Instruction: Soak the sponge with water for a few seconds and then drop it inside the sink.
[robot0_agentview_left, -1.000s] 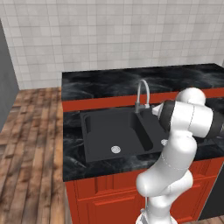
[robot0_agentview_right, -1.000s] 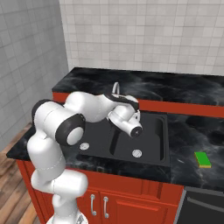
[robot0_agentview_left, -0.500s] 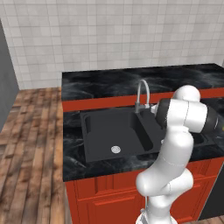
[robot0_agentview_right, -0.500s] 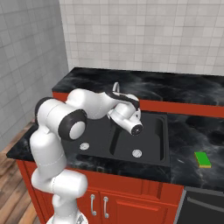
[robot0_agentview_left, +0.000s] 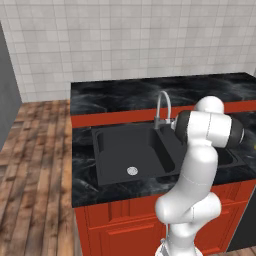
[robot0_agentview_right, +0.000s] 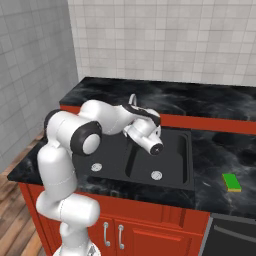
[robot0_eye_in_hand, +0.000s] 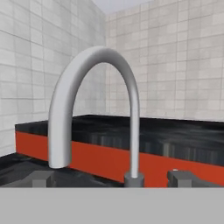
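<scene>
The sponge, green on top with a yellow side, lies on the black countertop to the right of the sink, well away from my hand. The matte black sink has a round silver drain in each basin. My gripper is open with nothing in it, its two dark fingertips set wide apart, and it points at the base of the curved grey faucet. From the right base view my hand hovers over the sink's back edge, just in front of the faucet. Water is out of view.
Glossy black marbled countertop surrounds the sink, with a raised ledge and tiled wall behind. Red cabinets run below. The faucet arches toward the narrow basin. My own arm blocks the narrow basin in the left base view.
The arm's elbow has shifted slightly to the right in the right base view. The hand has stayed near the faucet, and the gripper has stayed open.
</scene>
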